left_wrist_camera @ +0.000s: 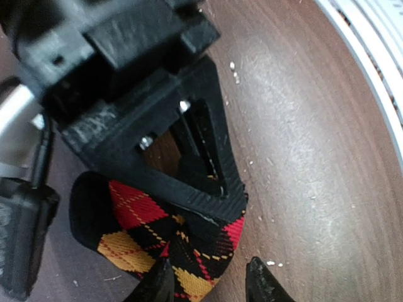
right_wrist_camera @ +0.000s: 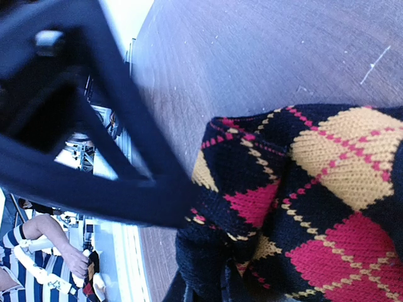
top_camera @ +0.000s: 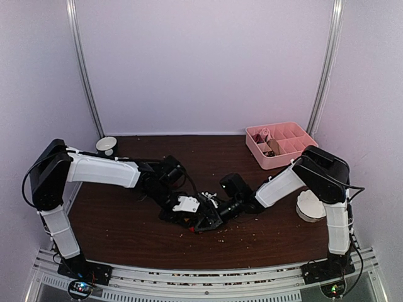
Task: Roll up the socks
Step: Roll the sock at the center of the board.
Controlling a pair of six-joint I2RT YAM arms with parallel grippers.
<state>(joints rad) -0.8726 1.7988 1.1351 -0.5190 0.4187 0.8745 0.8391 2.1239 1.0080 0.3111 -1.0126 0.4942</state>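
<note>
Fingertips (left_wrist_camera: 157, 286) of the left gripper (left_wrist_camera: 211, 284) sit right at the lens, standing apart with bare table (left_wrist_camera: 302, 157) showing between them; they straddle the edge of the argyle sock (left_wrist_camera: 145, 233) mid-table, probably lined up to take the next fold; over it the right gripper (left_wrist_camera: 217, 200), fingers together, seems to nip the bunched fabric, likely so the roll can't spring open; the striped sock I can't pick out; further right, white bowl (top_camera: 310, 206) and pink tray (top_camera: 277, 162) sit well apart from the action.
</note>
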